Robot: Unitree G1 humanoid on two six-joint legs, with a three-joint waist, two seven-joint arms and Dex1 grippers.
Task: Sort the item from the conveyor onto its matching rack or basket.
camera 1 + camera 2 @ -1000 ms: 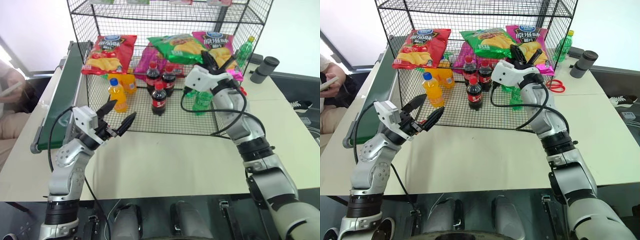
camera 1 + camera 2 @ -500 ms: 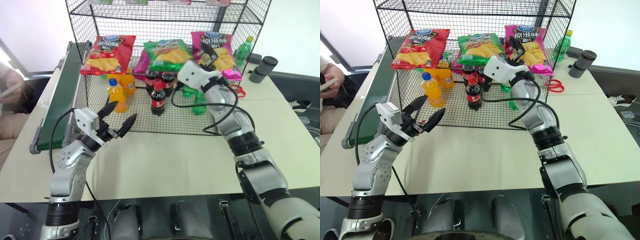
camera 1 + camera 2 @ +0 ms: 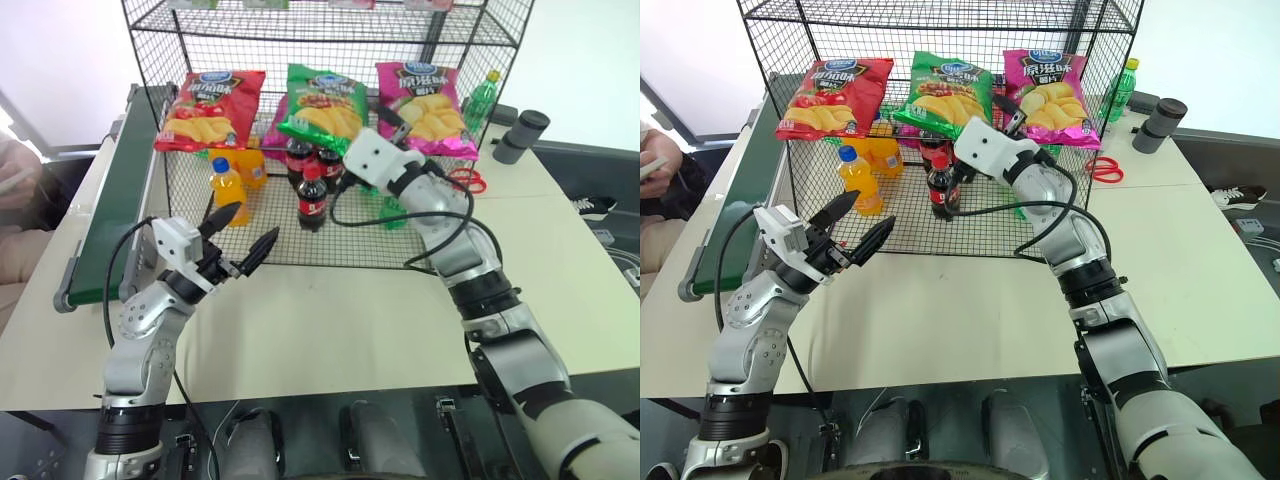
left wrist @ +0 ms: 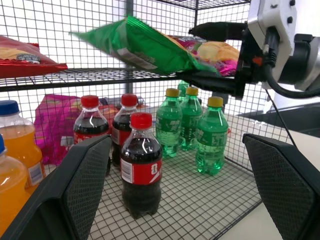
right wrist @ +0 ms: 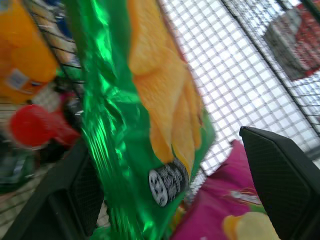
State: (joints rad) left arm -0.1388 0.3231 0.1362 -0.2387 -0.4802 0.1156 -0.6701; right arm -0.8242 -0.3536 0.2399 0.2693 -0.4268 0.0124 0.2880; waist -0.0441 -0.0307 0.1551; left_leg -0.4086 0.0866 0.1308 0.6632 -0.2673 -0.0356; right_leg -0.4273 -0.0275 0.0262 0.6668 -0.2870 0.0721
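The green crisps bag [image 3: 322,103] lies face up on the sloped shelf of the black wire rack [image 3: 150,62], between a red bag and a pink bag. My right gripper [image 3: 372,125] is at the bag's right edge with its fingers spread wide. In the left wrist view one finger is above and one below the bag's [image 4: 145,47] end, and the jaws are open around it. My left gripper [image 3: 237,240] hovers open and empty over the table, in front of the rack. The dark green conveyor [image 3: 115,200] runs along the left with nothing on it.
A red crisps bag [image 3: 205,105] and a pink crisps bag [image 3: 425,100] flank the green one. Under the shelf stand orange juice bottles [image 3: 228,188], cola bottles [image 3: 313,195] and green bottles [image 4: 211,135]. Scissors [image 3: 1102,168] and a grey cylinder [image 3: 520,135] lie at the right. A person sits at the far left.
My right gripper swung left with the green bag, set it on the shelf between the red and pink bags, and opened. The left arm has stayed put.
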